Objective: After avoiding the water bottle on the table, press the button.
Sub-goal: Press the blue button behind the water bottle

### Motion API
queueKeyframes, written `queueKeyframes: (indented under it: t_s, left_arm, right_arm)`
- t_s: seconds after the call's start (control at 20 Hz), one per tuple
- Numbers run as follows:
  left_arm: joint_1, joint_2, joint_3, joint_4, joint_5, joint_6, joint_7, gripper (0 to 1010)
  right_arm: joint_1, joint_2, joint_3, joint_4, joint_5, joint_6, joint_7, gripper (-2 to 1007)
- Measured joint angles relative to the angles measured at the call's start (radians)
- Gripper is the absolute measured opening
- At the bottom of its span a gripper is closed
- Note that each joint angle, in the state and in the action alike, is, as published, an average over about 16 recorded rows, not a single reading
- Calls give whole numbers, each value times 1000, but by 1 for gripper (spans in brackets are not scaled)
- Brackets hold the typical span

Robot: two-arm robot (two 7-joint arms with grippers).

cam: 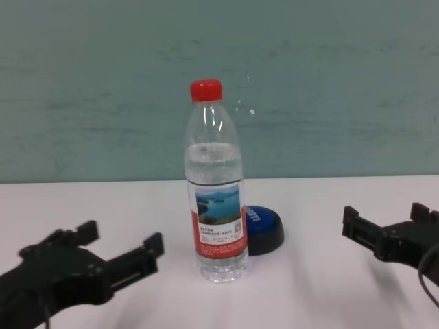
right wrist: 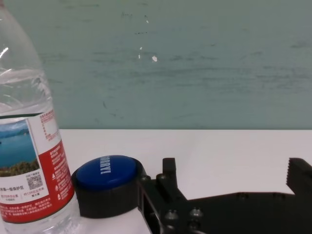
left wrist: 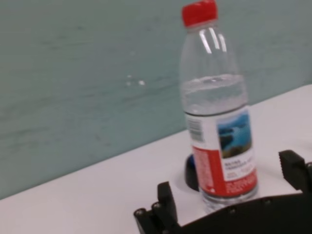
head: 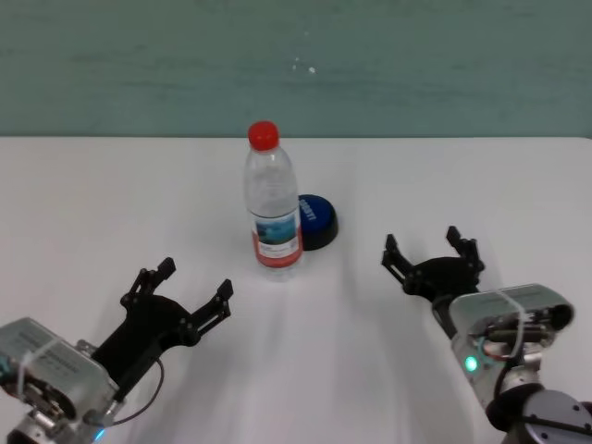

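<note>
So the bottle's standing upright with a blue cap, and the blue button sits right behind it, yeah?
Not quite: the water bottle has a red cap, as the chest view shows. It does stand upright on the table, with the blue button just behind it.

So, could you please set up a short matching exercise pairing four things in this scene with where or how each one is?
Things:
1. water bottle
2. button
3. left gripper
4. right gripper

Places or states:
A. low and blue, just behind the bottle and towards the robot's right
B. open, over the table on the robot's right
C. upright at mid-table, red cap on
D. open, over the table on the robot's left

Pairs: 1-C, 2-A, 3-D, 4-B
</note>
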Motion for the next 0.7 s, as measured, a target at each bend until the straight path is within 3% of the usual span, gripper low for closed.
queueKeyframes:
  t_s: [0.35, 0.7]
  left_arm:
    - [-78, 27, 47, 89, 20, -39, -34, 1000]
    - [-115, 38, 75, 119, 63, -72, -23, 1000]
  right_arm:
    - [0, 0, 0, 0, 0, 0, 0, 1004]
    - [0, 0, 0, 0, 0, 0, 0, 1004]
